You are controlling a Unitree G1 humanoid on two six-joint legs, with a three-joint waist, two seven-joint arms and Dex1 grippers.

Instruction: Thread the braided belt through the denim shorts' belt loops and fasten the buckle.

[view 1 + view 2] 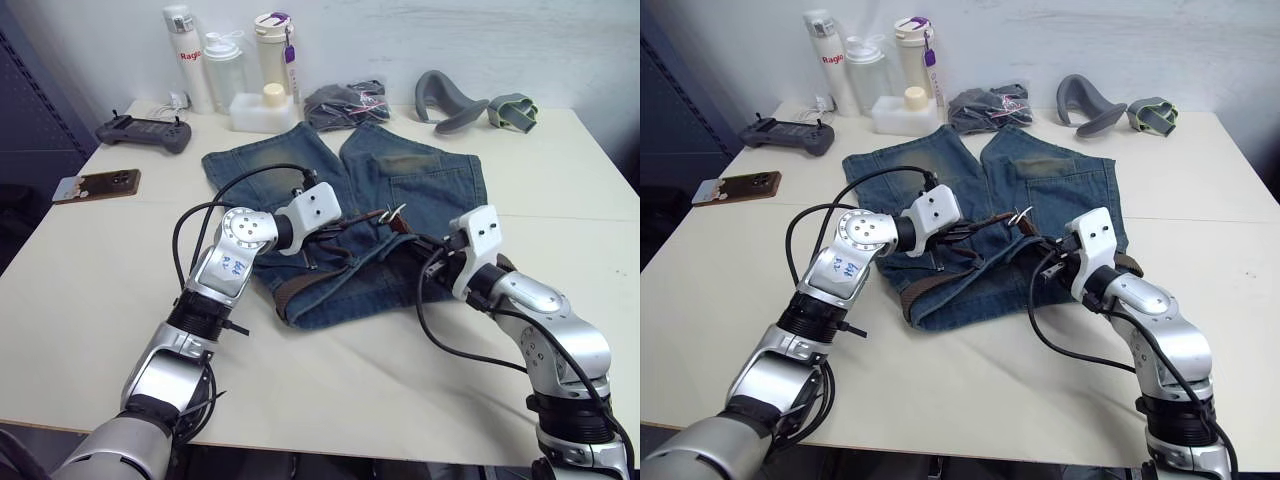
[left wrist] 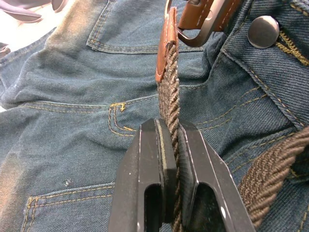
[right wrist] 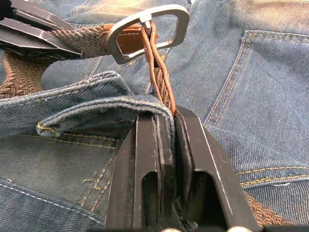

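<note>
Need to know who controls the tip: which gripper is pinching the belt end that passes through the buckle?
The left gripper: it clamps the braid just behind the plain brown tip end running through the buckle. The right gripper pinches the braided belt behind the buckle.

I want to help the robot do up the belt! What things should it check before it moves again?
1. Left gripper shut on the braided belt: ok.
2. Right gripper shut on the belt's buckle end: ok.
3. Tip passed through the buckle: ok, it runs through the frame.
4. Prong set in the weave: not ok yet.
5. Belt through all the belt loops of the denim shorts: cannot tell, folds hide them.
6. Buckle fastened: not ok yet.
</note>
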